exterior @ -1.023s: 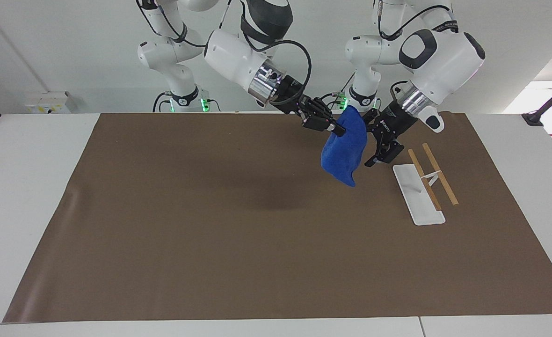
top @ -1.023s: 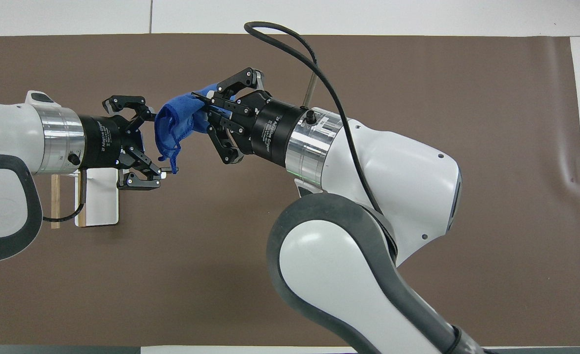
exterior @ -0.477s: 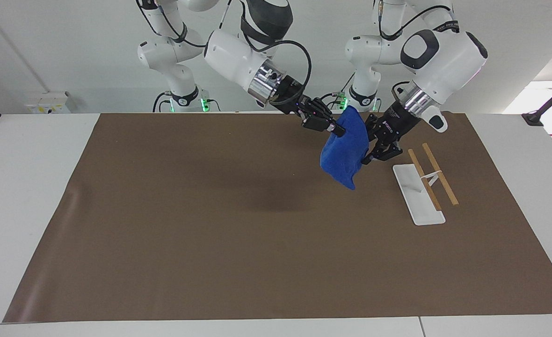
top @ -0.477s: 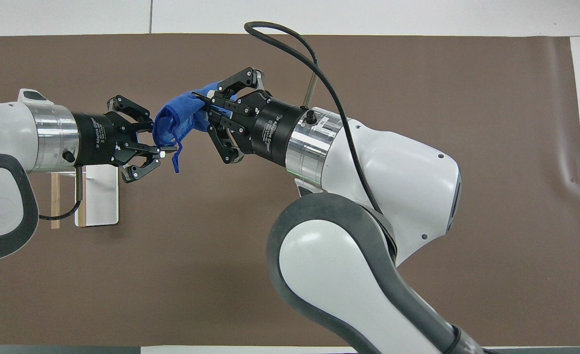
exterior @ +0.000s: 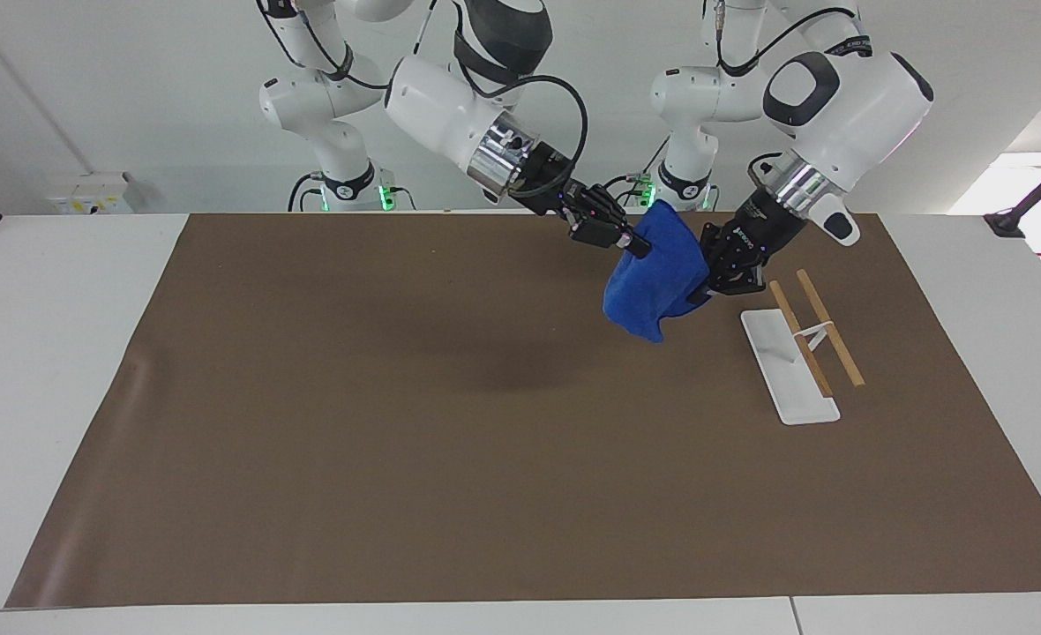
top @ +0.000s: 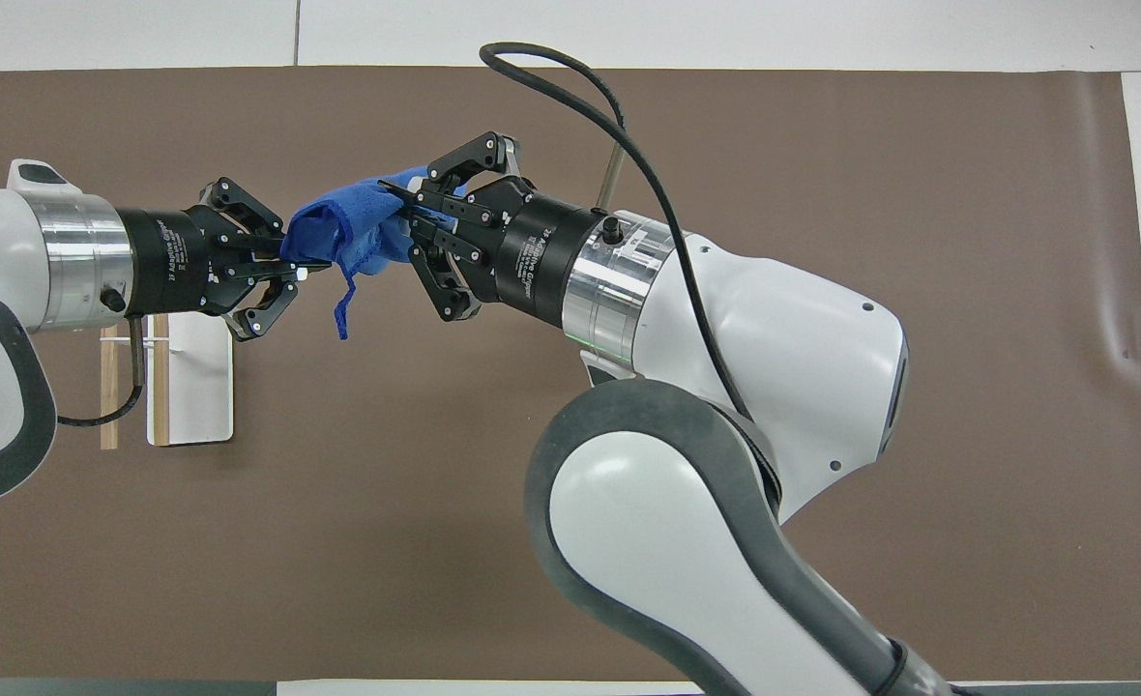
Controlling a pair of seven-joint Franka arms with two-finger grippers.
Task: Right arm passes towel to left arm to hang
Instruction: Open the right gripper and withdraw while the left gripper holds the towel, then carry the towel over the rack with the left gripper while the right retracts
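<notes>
Now towel [top: 338, 232] midair, pinched between left claw [top: 302, 268] and right claw [top: 398, 205].

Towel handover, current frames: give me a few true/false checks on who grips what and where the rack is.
1. The towel is lying on the mat. False: it hangs in the air between the two grippers.
2. The left gripper is shut on the towel. True.
3. The right gripper is clear of the towel. False: its fingertips are on the towel's other end.
4. The rack lies toward the left arm's end of the table. True.
5. The towel is draped over the rack's wooden rails. False: the rails are bare.
</notes>
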